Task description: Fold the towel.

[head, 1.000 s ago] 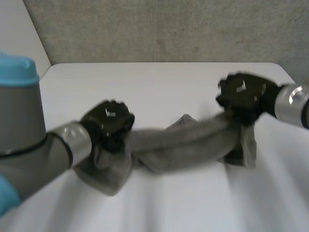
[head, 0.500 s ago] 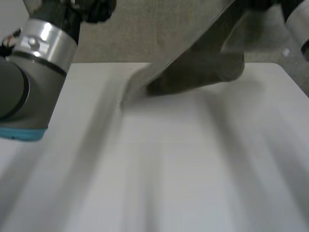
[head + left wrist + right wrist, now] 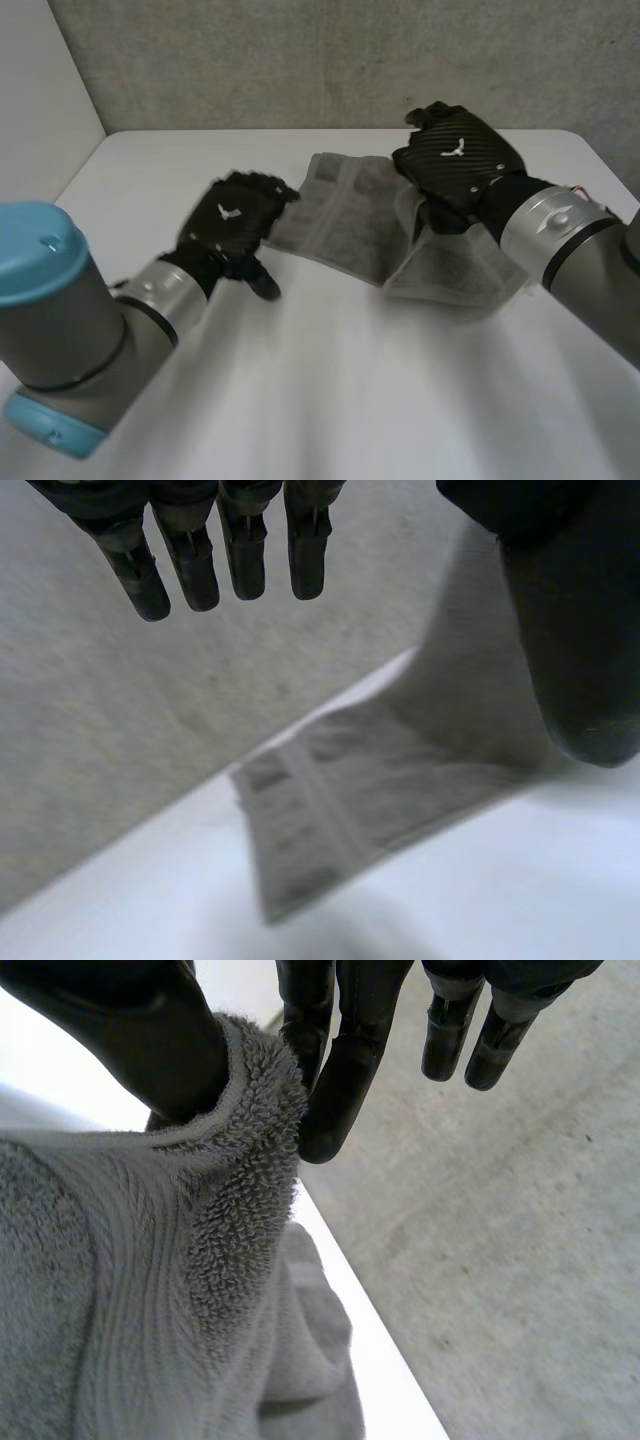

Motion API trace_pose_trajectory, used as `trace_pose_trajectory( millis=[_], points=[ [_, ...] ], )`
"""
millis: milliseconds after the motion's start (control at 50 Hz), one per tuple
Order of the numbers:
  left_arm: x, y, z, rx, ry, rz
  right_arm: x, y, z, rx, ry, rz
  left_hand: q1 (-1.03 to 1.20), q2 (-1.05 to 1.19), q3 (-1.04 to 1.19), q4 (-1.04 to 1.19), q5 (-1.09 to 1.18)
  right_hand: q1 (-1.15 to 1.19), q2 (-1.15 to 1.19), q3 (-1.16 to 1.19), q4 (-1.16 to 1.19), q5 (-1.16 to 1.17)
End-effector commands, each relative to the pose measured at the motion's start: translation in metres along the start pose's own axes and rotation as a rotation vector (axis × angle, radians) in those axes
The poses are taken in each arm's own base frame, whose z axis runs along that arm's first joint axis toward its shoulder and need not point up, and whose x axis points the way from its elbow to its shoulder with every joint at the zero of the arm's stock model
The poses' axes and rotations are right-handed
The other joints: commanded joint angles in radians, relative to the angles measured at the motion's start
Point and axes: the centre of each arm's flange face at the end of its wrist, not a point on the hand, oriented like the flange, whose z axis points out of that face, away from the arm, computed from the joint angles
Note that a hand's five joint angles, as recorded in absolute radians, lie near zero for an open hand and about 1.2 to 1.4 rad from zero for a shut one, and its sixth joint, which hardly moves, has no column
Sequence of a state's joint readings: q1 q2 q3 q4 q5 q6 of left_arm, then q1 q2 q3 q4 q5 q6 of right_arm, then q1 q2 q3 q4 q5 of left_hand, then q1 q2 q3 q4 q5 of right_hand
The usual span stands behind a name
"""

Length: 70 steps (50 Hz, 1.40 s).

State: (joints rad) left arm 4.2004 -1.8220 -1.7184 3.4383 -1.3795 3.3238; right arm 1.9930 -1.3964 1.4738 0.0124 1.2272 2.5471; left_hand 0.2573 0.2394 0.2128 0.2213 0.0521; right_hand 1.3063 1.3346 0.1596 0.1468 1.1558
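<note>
The grey towel [image 3: 350, 220] lies partly spread on the white table [image 3: 340, 400], with its right part bunched and doubled over. My left hand [image 3: 235, 222] hovers at the towel's left edge, fingers straight and holding nothing. In the left wrist view the fingers [image 3: 190, 550] stand apart from the thumb, and the towel [image 3: 330, 800] lies flat beyond them. My right hand [image 3: 455, 160] is on the towel's right part. In the right wrist view its thumb [image 3: 150, 1030] and a finger pinch a thick hem of the towel [image 3: 150, 1290].
A grey wall [image 3: 300, 60] rises right behind the table's far edge, close to the towel. A pale side wall [image 3: 40, 100] stands at the left. The table's front half lies bare in front of both arms.
Both hands swung the towel up and set it down farther back, more spread out. My left hand has let go of its end and opened. The right hand keeps its pinch.
</note>
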Motion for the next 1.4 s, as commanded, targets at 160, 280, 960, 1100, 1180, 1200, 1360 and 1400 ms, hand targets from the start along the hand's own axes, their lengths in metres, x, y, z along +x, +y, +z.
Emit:
trace_pose_trajectory(
  millis=[160,280,960,1100,1180,1200,1360,1400],
  points=[
    [0.031,0.023,-0.004,-0.073,0.004,-0.047,0.004,-0.054,-0.024,0.138,0.051,-0.009,-0.082,-0.064,-0.038,-0.047,-0.051,0.090,0.062,0.015,0.028,0.066],
    [0.031,0.026,0.002,-0.053,-0.038,-0.042,0.016,-0.087,-0.048,0.241,0.095,-0.002,-0.082,-0.064,-0.038,-0.047,-0.051,0.090,0.062,0.015,0.028,0.066],
    [-0.006,0.069,0.037,-0.078,-0.324,-0.083,0.040,-0.043,-0.063,0.119,0.120,0.012,1.139,1.157,-0.038,-0.047,1.170,0.090,0.062,0.015,0.028,0.066],
    [0.005,0.055,0.022,-0.140,-0.168,-0.085,0.024,0.006,-0.043,-0.011,-0.004,0.054,1.139,1.157,-0.038,-0.047,1.170,0.090,0.062,0.015,0.028,0.066],
    [0.012,0.044,0.000,-0.277,-0.054,-0.073,0.005,0.040,-0.036,-0.140,-0.101,-0.026,1.139,1.157,-0.038,-0.047,1.170,0.090,0.062,0.015,0.028,0.066],
    [0.012,0.044,-0.001,-0.277,-0.054,-0.072,0.005,0.041,-0.036,-0.141,-0.101,-0.026,1.139,1.157,-0.038,-0.047,1.170,0.090,0.062,0.015,0.028,0.066],
    [-0.011,0.018,-0.023,-0.374,-0.009,0.057,-0.010,0.082,-0.035,-0.406,-0.308,-0.240,1.139,1.157,-0.038,-0.047,1.170,0.090,0.062,0.015,0.028,0.066],
    [-0.026,0.006,-0.021,-0.356,-0.045,0.121,0.000,0.087,-0.027,-0.480,-0.278,-0.292,1.139,1.157,-0.038,-0.047,1.170,0.090,0.062,0.015,0.028,0.066]
  ],
)
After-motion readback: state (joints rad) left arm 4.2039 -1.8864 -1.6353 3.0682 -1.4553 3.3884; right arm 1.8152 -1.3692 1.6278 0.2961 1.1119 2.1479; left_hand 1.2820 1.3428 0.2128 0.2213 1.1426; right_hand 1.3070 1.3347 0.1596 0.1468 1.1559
